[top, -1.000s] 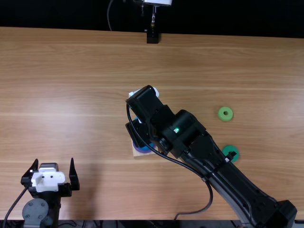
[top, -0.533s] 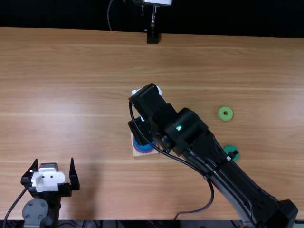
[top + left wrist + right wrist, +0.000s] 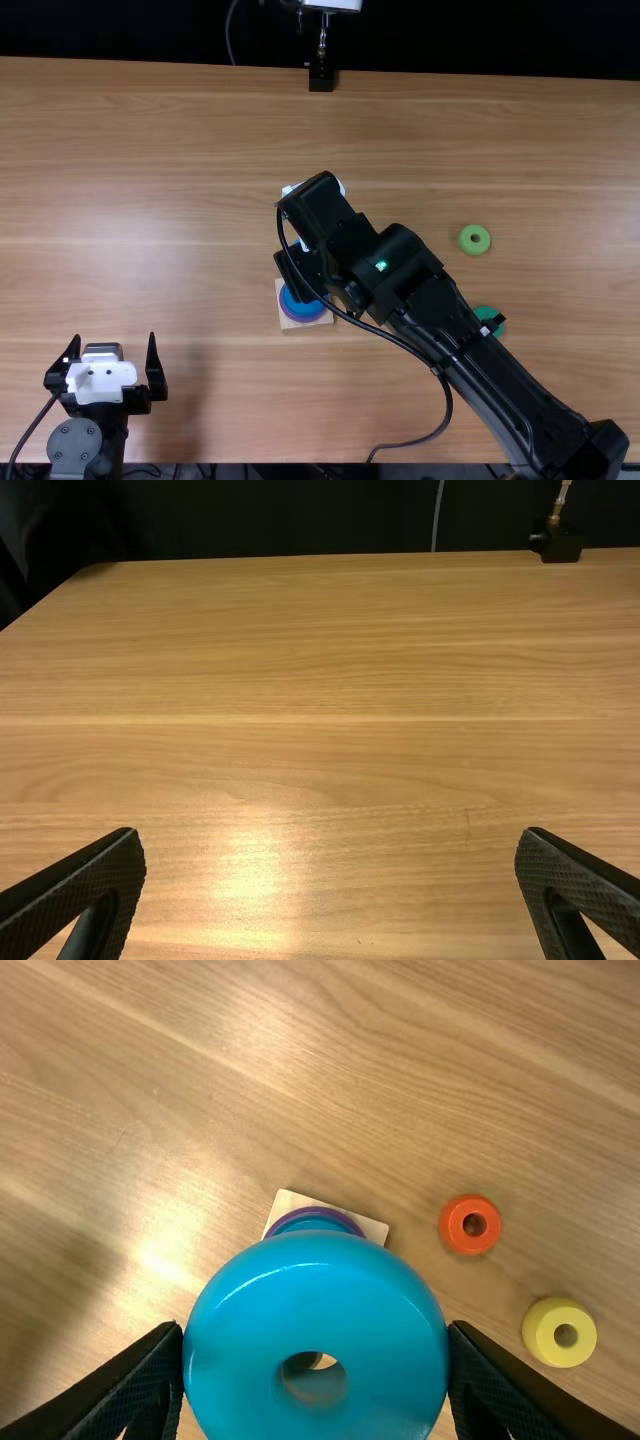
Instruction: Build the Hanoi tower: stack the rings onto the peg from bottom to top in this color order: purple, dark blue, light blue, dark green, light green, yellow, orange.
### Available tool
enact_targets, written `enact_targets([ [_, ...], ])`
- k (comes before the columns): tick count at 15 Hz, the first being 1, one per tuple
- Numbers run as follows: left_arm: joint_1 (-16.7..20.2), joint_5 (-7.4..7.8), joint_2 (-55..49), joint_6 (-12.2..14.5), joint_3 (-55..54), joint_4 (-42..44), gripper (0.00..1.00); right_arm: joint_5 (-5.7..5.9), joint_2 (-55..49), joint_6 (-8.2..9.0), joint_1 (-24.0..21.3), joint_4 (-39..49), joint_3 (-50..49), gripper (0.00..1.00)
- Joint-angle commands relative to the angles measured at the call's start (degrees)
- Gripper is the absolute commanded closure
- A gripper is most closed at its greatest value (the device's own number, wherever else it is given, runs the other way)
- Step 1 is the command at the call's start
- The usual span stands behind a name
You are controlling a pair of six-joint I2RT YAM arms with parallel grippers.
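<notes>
Right tool point(image 3: 317, 1332), spread ring-wide, grips the light blue ring point(image 3: 315, 1305): likely light, stiff, slick, best held across its rim. Left tool point(image 3: 330, 832) gapes empty.

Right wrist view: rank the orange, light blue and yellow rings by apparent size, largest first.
1. Light blue ring, by far; it is close to the camera, which inflates it
2. Yellow ring
3. Orange ring, slightly smaller than yellow

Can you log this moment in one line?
Right tool: holding light blue ring; left tool: open, empty; base: purple ring, dark blue ring; loose: orange, yellow, light green, dark green rings
</notes>
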Motion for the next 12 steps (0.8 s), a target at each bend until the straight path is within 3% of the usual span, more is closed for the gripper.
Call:
enact_targets([
  [1,0.48,-0.05,-0.67,0.24,-5.93,-4.55,0.0,-0.15,0.63,0.1,-0.63,0.03,0.68,1.0],
  [12,0.48,-0.05,-0.67,0.24,-5.93,-4.55,0.0,-0.15,0.63,0.52,-0.63,0.03,-1.96,1.0],
])
